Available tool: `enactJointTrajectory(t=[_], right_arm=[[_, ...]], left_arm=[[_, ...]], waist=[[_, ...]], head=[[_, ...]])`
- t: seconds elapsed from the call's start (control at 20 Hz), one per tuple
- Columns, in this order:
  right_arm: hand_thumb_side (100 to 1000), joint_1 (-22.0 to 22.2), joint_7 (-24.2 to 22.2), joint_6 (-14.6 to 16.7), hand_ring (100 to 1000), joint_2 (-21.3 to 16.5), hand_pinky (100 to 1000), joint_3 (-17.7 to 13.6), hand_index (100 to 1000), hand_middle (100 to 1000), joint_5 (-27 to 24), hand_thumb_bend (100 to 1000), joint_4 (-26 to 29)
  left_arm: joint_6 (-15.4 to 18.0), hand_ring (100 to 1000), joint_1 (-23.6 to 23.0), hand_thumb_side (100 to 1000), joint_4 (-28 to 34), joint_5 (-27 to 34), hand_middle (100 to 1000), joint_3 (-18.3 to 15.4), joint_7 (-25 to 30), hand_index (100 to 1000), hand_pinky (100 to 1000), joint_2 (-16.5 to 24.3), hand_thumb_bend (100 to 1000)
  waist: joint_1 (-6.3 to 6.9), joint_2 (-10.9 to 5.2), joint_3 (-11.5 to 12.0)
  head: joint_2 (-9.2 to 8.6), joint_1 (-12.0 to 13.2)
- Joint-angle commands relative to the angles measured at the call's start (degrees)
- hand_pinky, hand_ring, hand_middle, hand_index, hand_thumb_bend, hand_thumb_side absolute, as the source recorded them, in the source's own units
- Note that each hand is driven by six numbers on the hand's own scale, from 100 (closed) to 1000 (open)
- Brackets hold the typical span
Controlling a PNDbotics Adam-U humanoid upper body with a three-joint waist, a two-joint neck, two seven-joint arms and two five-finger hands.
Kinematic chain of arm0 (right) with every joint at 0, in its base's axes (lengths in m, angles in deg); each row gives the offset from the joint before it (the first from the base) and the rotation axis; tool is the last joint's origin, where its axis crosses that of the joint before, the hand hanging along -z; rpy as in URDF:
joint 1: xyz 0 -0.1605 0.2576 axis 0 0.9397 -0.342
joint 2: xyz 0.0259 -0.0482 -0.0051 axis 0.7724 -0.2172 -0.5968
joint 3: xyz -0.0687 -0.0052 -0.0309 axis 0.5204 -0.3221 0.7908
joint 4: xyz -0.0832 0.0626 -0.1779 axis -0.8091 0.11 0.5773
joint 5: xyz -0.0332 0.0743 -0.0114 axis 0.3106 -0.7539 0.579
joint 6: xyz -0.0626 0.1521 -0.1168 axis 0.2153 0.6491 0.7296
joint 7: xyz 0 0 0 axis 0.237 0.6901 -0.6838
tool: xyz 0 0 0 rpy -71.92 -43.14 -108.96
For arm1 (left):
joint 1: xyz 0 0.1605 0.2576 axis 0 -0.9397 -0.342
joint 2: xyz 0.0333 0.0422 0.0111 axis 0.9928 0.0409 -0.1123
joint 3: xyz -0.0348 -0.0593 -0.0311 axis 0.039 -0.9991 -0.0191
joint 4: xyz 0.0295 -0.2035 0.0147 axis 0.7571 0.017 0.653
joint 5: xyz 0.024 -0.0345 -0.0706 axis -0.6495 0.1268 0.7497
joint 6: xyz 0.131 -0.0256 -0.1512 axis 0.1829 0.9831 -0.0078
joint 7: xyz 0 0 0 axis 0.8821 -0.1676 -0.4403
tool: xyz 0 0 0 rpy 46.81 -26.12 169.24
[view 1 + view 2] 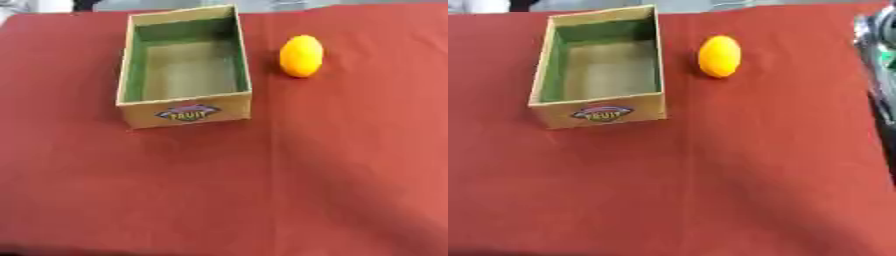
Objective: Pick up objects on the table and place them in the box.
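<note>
An open cardboard box point(185, 107) with a green lining and a "FRUIT" label on its front wall stands at the back left of the red table; nothing shows inside it. A yellow-orange oval fruit point(301, 55) lies on the cloth just to the right of the box, apart from it. In the right eye view a blurred silver and black part of my right arm or hand point(877, 50) comes in at the right edge, well to the right of the fruit and not touching it. My left hand shows in neither view.
A red cloth point(262, 190) covers the table, with a broad bare stretch in front of the box and fruit. The table's far edge runs just behind the box, and its right edge shows in the right eye view.
</note>
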Motion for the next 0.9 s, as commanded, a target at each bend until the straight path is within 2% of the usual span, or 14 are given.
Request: enactJointTrajectory(t=[0.05,0.25,0.45,0.55,0.6,0.7,0.8,0.9], right_arm=[[1000,-4.39,-6.39,-2.41,812,-3.26,824,2.68,925,715,6.14,100,-3.91],[1000,-10.13,-15.36,-3.16,831,-4.40,831,5.97,940,747,11.42,100,-11.40],[1000,-14.08,-25.32,-1.82,860,-5.01,850,8.32,962,787,15.77,119,-18.32],[1000,-15.52,-30.32,-0.51,877,-4.92,858,9.13,975,807,17.87,190,-21.01],[1000,-16.17,-32.70,0.21,886,-4.84,861,9.56,981,819,18.83,253,-22.25],[916,-17.55,-37.35,1.98,896,-4.43,861,10.26,990,828,20.71,378,-24.72],[865,-18.90,-41.17,3.71,903,-3.84,863,10.54,996,833,22.40,463,-27.17],[823,-19.98,-43.56,5.08,908,-3.28,865,10.56,997,830,23.80,507,-29.39]], left_arm=[[-0.09,571,0.22,869,1.08,0.05,622,-0.06,0.37,742,548,1.47,114],[-0.15,571,0.01,869,1.08,0.08,622,0.11,0.60,743,548,1.58,114],[-0.16,572,-0.11,869,1.08,0.08,622,0.20,0.74,743,548,1.72,113],[-0.17,572,-0.15,869,1.08,0.08,622,0.23,0.78,743,548,1.76,113],[-0.17,572,-0.17,869,1.08,0.08,622,0.26,0.81,743,548,1.77,113],[-0.18,572,-0.25,869,1.08,0.10,622,0.29,0.86,743,548,1.79,114],[-0.19,572,-0.28,869,1.08,0.12,622,0.30,0.88,743,548,1.82,113],[-0.21,572,-0.32,869,1.08,0.13,622,0.30,0.91,742,548,1.85,113]], waist=[[-0.17,-1.61,0.18],[-0.42,-2.10,0.27],[-0.64,-2.43,0.26],[-0.71,-2.56,0.27],[-0.74,-2.62,0.28],[-0.76,-2.73,0.29],[-0.74,-2.77,0.24],[-0.72,-2.75,0.16]], head=[[0.59,-0.26],[0.91,-0.29],[1.04,-0.22],[1.11,-0.18],[1.16,-0.19],[1.27,-0.27],[1.43,-0.36],[1.51,-0.42]])
